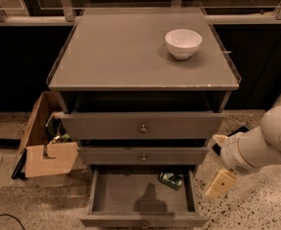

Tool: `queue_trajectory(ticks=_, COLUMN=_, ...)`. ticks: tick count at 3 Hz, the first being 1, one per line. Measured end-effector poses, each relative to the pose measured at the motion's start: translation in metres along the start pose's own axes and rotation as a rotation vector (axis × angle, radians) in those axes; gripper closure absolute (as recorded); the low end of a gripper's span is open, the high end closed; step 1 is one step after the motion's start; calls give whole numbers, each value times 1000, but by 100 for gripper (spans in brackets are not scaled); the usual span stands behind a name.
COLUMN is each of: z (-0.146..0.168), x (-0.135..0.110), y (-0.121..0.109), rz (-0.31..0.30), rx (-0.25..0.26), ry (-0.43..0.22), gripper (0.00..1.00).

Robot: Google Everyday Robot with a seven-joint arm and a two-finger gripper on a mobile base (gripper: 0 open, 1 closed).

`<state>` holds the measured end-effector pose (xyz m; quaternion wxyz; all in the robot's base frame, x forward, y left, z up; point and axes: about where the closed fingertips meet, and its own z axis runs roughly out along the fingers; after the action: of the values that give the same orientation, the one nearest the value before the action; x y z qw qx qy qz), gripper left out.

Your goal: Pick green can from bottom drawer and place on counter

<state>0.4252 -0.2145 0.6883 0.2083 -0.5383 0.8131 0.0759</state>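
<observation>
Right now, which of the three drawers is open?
The bottom drawer, the lowest one: it is pulled out, with the green can inside; the two above show only their fronts. The tool hangs right of it.

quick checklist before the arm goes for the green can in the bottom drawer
1. Bottom drawer pulled out: ok.
2. Green can in sight: ok, at the drawer's back right, close under the middle drawer front.
3. Can upright or on its side: cannot tell.
4. End effector open and empty: ok.
5. End effector above the can: not ok, it hangs right of the cabinet, outside the drawer.
6. Free spot on the counter: ok, bare surface left of the white bowl.
</observation>
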Motion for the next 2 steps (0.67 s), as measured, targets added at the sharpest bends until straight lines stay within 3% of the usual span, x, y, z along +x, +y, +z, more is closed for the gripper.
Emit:
queue_trajectory(ticks=1, z=10, x=1, y=9, rz=14, rx=-4, ry=-32, gripper=0)
queue_trajectory(ticks=2, z=53, x=12, y=20, rz=56, rx=-22, ry=-75, gripper=0)
